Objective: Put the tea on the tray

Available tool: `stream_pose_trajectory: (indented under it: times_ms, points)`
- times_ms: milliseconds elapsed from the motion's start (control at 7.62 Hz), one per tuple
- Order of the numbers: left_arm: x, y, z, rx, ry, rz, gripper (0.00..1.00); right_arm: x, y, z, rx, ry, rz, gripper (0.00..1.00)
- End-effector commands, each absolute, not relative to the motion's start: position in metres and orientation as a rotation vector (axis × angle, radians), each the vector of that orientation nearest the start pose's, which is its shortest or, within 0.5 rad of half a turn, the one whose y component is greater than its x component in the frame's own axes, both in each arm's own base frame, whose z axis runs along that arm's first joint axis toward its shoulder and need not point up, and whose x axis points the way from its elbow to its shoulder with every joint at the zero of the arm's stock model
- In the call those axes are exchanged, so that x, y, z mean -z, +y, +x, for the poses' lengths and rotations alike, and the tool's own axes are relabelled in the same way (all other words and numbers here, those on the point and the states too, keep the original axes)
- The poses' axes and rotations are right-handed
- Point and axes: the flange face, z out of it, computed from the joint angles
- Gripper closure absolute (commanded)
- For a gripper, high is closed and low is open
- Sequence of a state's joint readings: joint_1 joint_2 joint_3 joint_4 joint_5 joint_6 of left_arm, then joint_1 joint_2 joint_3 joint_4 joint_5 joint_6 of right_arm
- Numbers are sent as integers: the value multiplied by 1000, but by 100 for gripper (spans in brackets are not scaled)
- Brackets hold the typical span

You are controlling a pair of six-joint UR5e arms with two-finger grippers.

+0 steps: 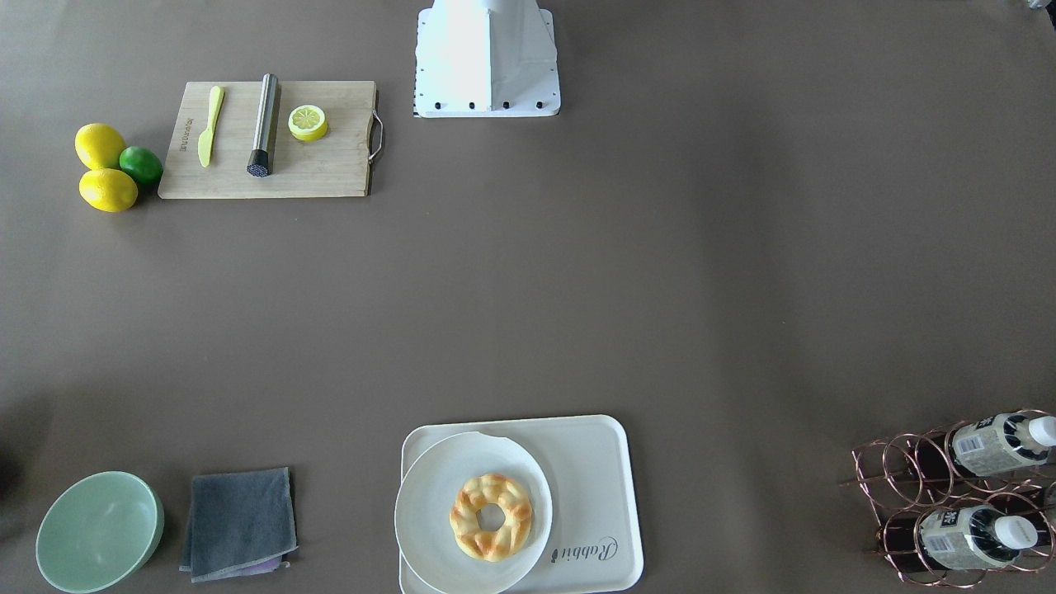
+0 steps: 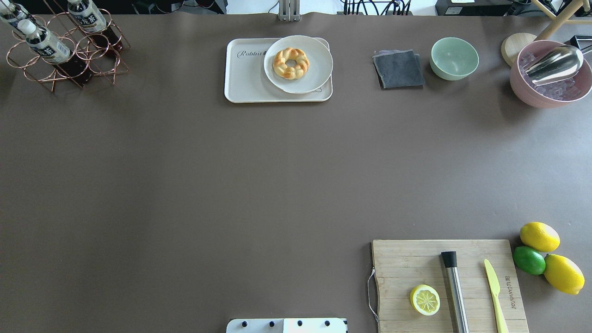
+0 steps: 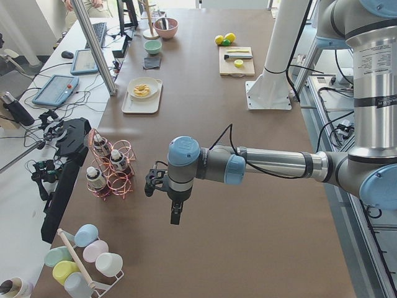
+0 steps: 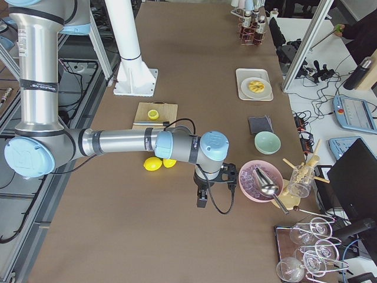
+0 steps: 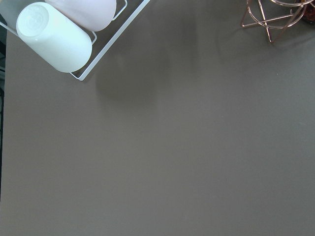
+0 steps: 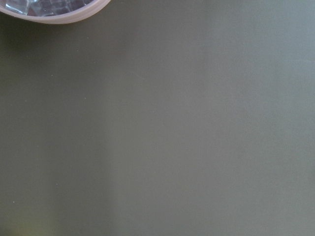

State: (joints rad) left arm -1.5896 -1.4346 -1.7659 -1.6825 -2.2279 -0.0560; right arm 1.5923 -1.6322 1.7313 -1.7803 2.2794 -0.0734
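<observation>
Tea [image 2: 44,44] sits racked upper left; tray [image 2: 245,77] (plate [image 2: 317,69] aboard) top centre. Left gripper [image 3: 176,215], right gripper [image 4: 202,201]: cannot tell if spread.

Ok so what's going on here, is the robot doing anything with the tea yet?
Not yet. The tea bottles sit in the copper wire rack, and the tray carries only a white plate with a braided ring pastry. The left gripper hangs over bare table beside the rack. The right gripper hangs near the pink ice bowl at the other end. Whether either is open cannot be told.
</observation>
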Motion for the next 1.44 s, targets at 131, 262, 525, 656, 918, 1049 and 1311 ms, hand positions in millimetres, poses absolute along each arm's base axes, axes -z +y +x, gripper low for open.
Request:
stream_pose_trajectory:
  times_ms: [131, 262, 525, 656, 918, 1049, 1311]
  points:
    - [-628, -431, -82, 3, 659, 197, 0, -634, -454, 75, 20, -712, -74, 0]
    - [-628, -426, -82, 7, 660, 197, 0, -634, -454, 73, 21, -719, -74, 0]
    - [-624, -427, -82, 1, 660, 205, 0, -633, -454, 73, 22, -721, -73, 0]
    - [-628, -427, -82, -5, 660, 219, 0, -632, -455, 73, 24, -721, -69, 0]
    - [-614, -429, -74, -32, 744, 255, 0, -622, -461, 73, 26, -723, -53, 0]
    - [-600, -441, -61, -65, 813, 264, 0, -621, -461, 73, 31, -716, -49, 0]
    - [-532, -484, -19, -120, 873, 324, 0, -607, -460, 73, 38, -722, -23, 0]
